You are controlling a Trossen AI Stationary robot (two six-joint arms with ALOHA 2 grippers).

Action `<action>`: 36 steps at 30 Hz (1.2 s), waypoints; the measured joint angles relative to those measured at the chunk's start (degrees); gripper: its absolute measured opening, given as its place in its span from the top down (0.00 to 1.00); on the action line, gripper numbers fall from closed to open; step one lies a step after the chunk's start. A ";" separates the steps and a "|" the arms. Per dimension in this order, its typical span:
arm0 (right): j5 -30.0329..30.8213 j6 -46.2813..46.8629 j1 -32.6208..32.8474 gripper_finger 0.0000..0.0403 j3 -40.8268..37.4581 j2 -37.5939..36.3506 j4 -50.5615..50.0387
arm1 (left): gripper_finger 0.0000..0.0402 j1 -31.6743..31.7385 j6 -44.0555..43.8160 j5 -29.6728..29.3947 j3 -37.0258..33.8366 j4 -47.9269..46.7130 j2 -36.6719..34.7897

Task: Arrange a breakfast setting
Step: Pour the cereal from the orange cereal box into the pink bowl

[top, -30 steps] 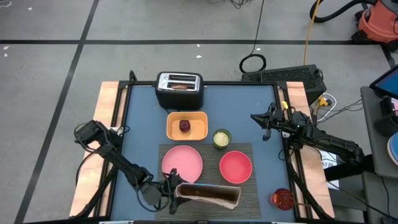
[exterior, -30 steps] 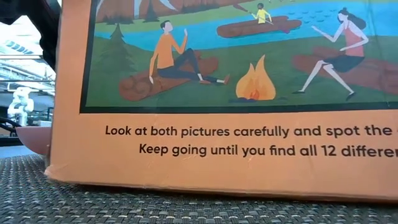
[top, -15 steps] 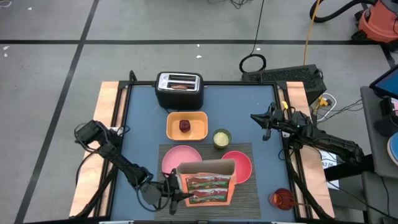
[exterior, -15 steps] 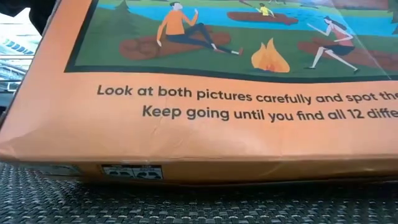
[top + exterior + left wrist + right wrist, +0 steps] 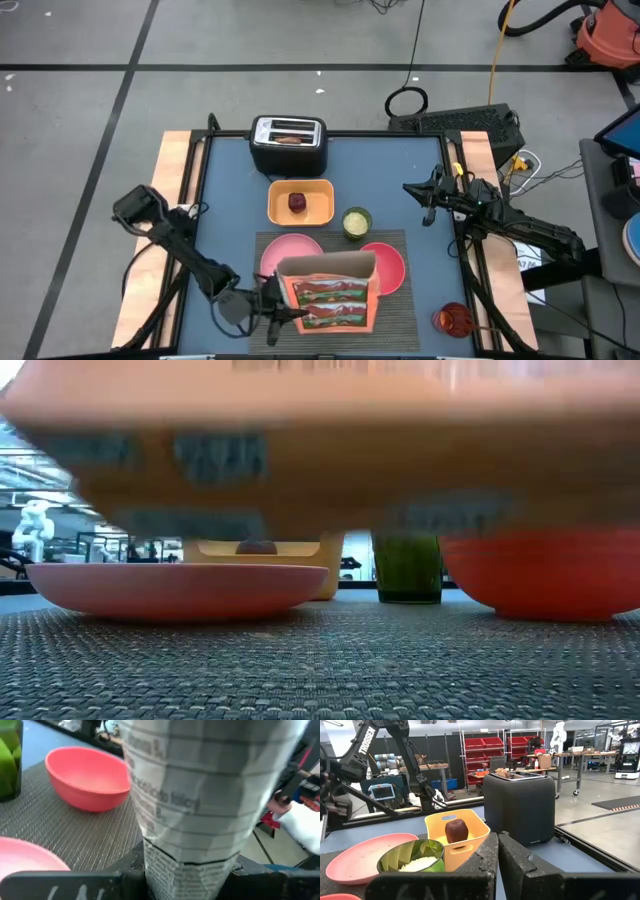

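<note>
Gripping cereal box point(image 5: 328, 292) — left gripper point(image 5: 275, 308) | placemat point(image 5: 395, 300) on blue table point(image 5: 400, 190) | right gripper point(image 5: 418, 190) closed

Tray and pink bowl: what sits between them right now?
The green cup, on the blue table just off the placemat's far edge, between the yellow tray and the bowl; clearest in the high view.

One orange-red cereal box point(image 5: 330, 298), one round pink plate point(image 5: 290, 256), one pink bowl point(image 5: 385, 266), one dark grey ribbed placemat point(image 5: 392, 301), one green cup point(image 5: 356, 222), one yellow tray point(image 5: 301, 201) with one small dark-red fruit point(image 5: 297, 202), one black toaster point(image 5: 289, 145) with one brown toast slice point(image 5: 291, 140), and two arms.
</note>
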 joint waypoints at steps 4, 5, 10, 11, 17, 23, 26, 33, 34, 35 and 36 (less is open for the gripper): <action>-0.08 2.92 0.00 0.98 0.00 0.00 0.00 | 0.72 -0.36 2.05 0.11 0.00 -0.08 -2.57; -0.09 5.91 0.00 0.98 0.00 0.00 0.00 | 0.72 -0.38 2.71 0.09 0.00 -0.09 -3.29; -0.11 21.61 0.00 0.98 0.00 0.00 0.00 | 0.72 -0.36 6.06 -0.01 0.01 -0.41 -6.48; -0.10 23.59 0.00 0.98 -0.01 0.00 0.01 | 0.72 -0.36 6.84 -0.07 0.00 -0.52 -7.10; -0.04 25.42 0.00 0.98 0.00 0.00 0.02 | 0.72 0.13 9.16 -0.13 0.02 -2.43 -10.71; -0.11 25.93 0.00 0.98 0.00 0.00 0.44 | 0.72 1.21 9.80 -0.15 0.02 -7.66 -14.17; -0.34 25.95 0.02 0.98 0.00 0.00 0.60 | 0.72 1.89 9.81 -0.14 0.02 -9.98 -15.34; -10.00 29.31 0.02 0.87 -0.02 0.02 5.04 | 0.72 3.05 9.76 -0.13 0.02 -14.28 -17.04; -11.06 30.22 0.02 0.84 0.00 0.02 6.48 | 0.72 3.20 9.75 -0.13 0.02 -14.65 -17.20; -11.79 31.33 0.02 0.80 0.00 0.01 7.84 | 0.72 3.30 9.73 -0.14 0.02 -14.82 -17.29; -12.22 32.33 0.04 0.76 -0.02 0.00 9.25 | 0.72 3.50 9.63 -0.11 0.04 -15.03 -17.39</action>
